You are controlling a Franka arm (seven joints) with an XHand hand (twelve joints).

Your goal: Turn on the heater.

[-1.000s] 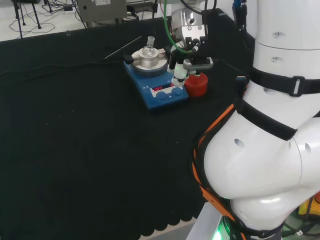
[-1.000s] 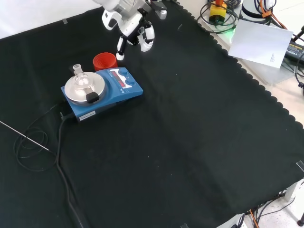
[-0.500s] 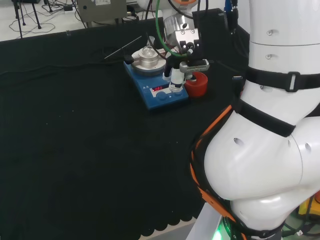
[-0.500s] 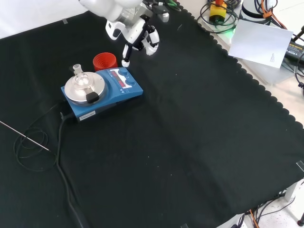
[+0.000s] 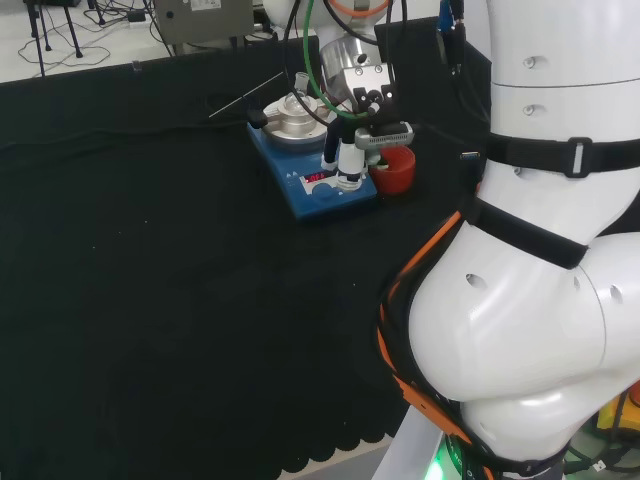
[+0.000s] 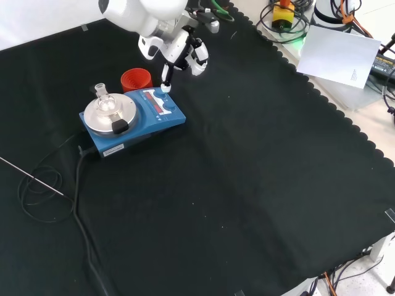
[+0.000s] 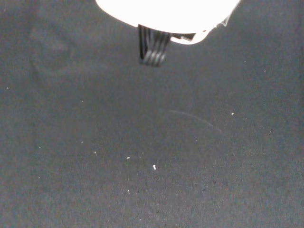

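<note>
The heater [image 5: 318,190] is a blue hotplate with a round silver top, a red display and two blue knobs on its front panel. It shows again in the front view, heater [image 6: 143,116], left of centre. A small glass flask [image 5: 297,98] stands on the plate. The black and white hand [image 5: 352,152] hangs over the knob end of the panel, fingers pointing down. In the front view the hand [image 6: 182,52] has one straight finger [image 6: 165,79] reaching down to just above the panel's far edge. I cannot tell whether it touches. The wrist view has a blurred white part of the hand [image 7: 166,9] over black cloth.
A red ribbed ring [image 6: 136,79] stands close behind the heater, beside the hand. The heater's black cable [image 6: 77,185] runs toward the front edge, with a thin metal rod [image 6: 28,174] lying at the left. The arm's white links [image 5: 530,300] stand at the head view's right.
The hand has come down and across from beside the red ring to over the heater's front panel, its fingers now pointing at the knobs. Heater and flask have not moved.
</note>
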